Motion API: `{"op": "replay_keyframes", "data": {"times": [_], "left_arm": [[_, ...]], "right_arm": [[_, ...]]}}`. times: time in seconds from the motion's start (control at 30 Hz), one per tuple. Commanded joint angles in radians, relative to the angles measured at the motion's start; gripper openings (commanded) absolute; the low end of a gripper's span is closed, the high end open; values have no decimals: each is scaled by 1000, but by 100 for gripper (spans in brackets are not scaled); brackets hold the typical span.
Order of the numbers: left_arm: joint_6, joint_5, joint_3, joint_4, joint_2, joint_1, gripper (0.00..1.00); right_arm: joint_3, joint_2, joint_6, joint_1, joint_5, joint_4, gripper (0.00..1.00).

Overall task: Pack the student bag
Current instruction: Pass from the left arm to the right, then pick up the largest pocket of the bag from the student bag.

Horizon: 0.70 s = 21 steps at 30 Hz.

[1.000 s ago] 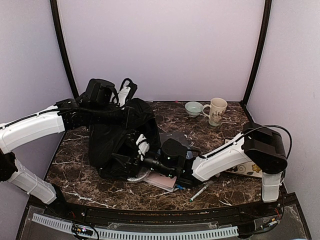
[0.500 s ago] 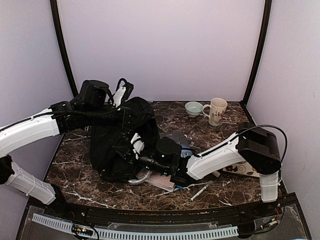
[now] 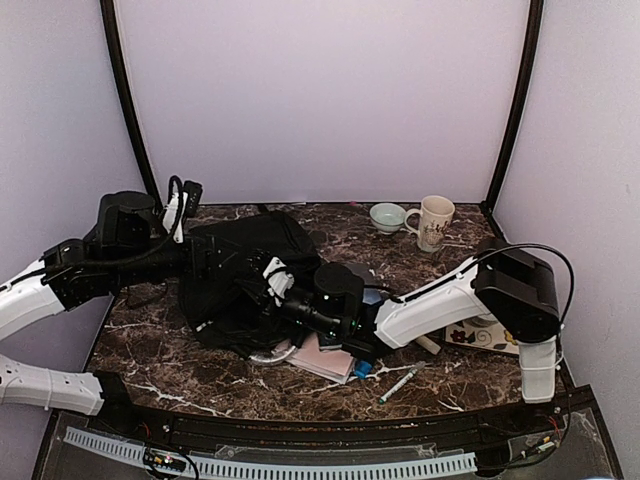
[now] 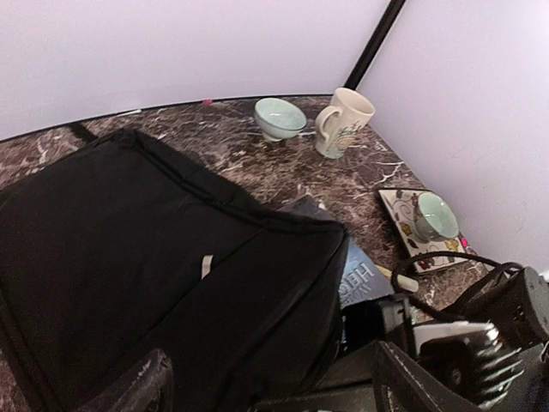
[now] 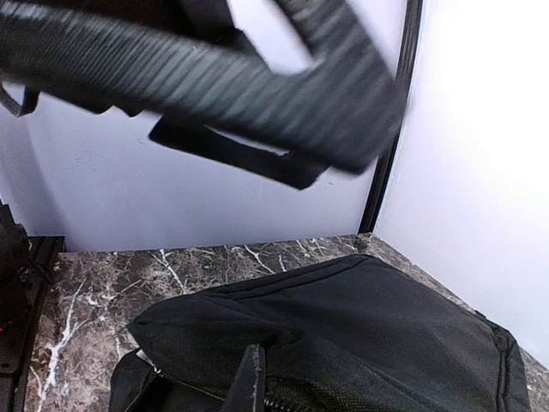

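Bag [image 3: 235,265] lies slumped at table's [image 3: 200,370] 10 o'clock. Left gripper [image 4: 270,369] is open at its 9 o'clock. Right gripper [image 3: 273,278] is closed at its 4 o'clock edge, hold unconfirmed. Verify grip, then raise edge slowly to open mouth.

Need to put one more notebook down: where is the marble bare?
Bare marble lies front left, between the student bag and the near edge of the table, and in a short strip at the back between the bag and the pale bowl. Centre right is crowded: the right arm lies over books, with a marker and a patterned plate beside it.
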Motion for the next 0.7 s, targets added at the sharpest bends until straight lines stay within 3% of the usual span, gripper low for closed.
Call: {"op": "replay_keyframes", "data": {"times": [0.0,0.07,0.2,0.47,0.67], "left_arm": [[-58,-168,-44,-134,-72,-35,84],[-71,-214,-48,-176,-98,-65,97],[-128,-336,-59,-269,-113,-138,98],[-149,-346,-213,-195,-145,-180,83],[-134,-374,-299,-140,-188,-180,80]], "right_arm": [[58,-5,-28,-30,18,16,0],[62,13,0,-39,26,37,0],[63,32,11,-49,68,89,0],[125,-22,34,-71,80,-4,0],[129,-72,58,-72,54,-13,0]]}}
